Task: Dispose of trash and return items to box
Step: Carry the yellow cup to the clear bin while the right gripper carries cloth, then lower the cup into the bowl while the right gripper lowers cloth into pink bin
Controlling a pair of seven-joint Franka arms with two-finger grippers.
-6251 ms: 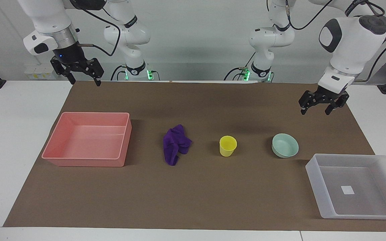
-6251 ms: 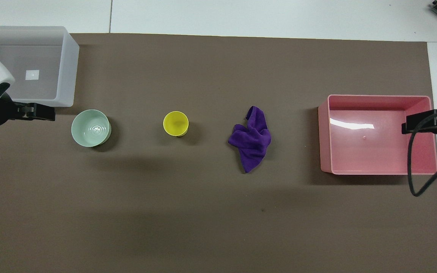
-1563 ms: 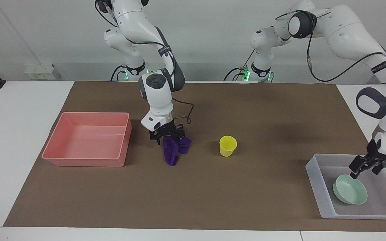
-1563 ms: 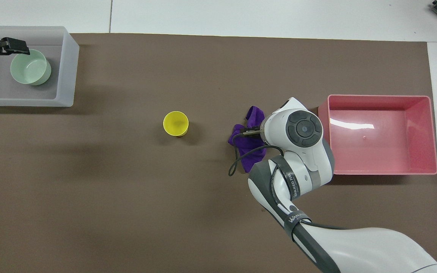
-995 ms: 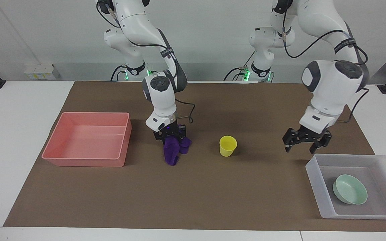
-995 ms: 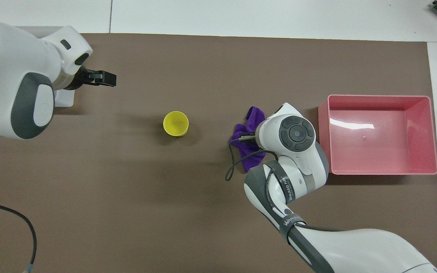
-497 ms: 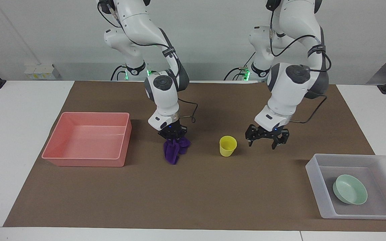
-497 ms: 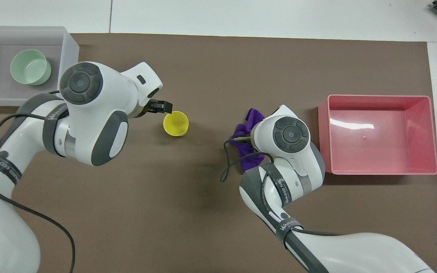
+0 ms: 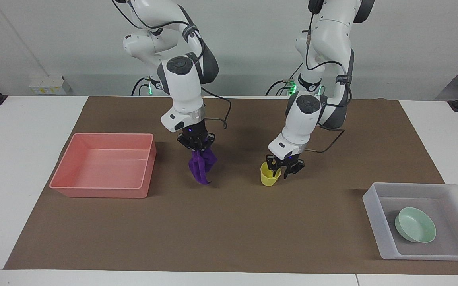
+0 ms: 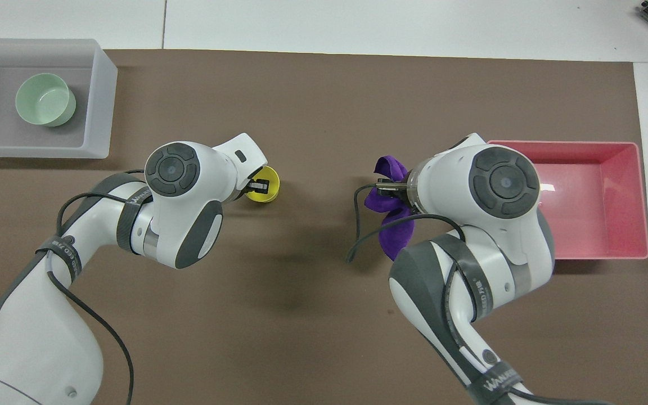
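My right gripper [image 9: 197,149] is shut on the purple rag [image 9: 201,167] and holds it hanging just above the mat, beside the pink tray. The rag also shows in the overhead view [image 10: 396,236], partly under the right arm. My left gripper [image 9: 280,171] is down at the yellow cup [image 9: 269,179], open, with one finger inside the rim and one outside it. The cup [image 10: 271,192] stands mid-mat, half covered by the left wrist in the overhead view. The mint-green bowl [image 9: 415,225] lies in the translucent box [image 9: 372,200] at the left arm's end; both also show in the overhead view, the bowl [image 10: 45,100] in the box [image 10: 99,101].
The pink tray [image 9: 94,191] stands at the right arm's end of the brown mat and holds nothing; it also shows in the overhead view [image 10: 599,225]. Both arms reach over the middle of the mat. White table borders the mat.
The right gripper has lifted the rag off the mat. The left gripper has moved from beside the cup down onto its rim.
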